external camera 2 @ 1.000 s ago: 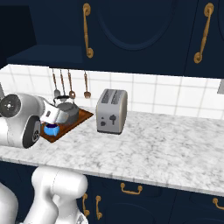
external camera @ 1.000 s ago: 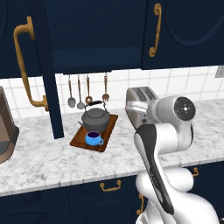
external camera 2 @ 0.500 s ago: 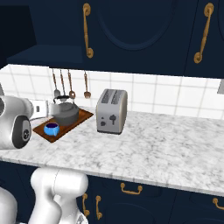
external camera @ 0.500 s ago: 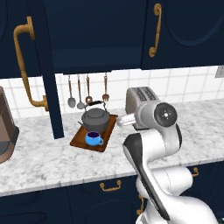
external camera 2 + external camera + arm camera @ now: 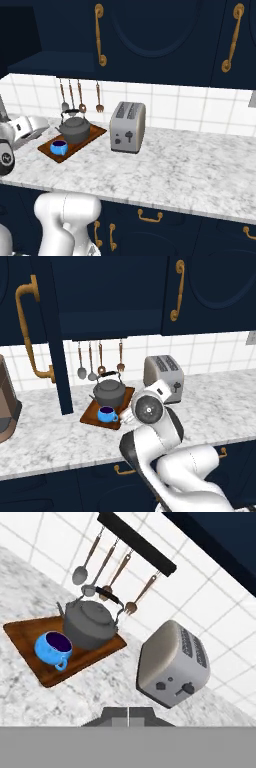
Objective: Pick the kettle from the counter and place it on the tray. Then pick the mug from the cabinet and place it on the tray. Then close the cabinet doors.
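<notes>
The pincer (image 5: 128, 717), clenched on nothing and mostly cut off at the hand view's lower edge, hangs above the counter (image 5: 90, 697), with the mug (image 5: 52, 648) and kettle (image 5: 90, 624) together on the tray (image 5: 80, 658) beyond it, the toaster (image 5: 172, 664) alongside them.

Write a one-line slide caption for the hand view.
Kettle and blue mug sit together on the tray, toaster beside it on the counter, utensils hanging behind.
</notes>
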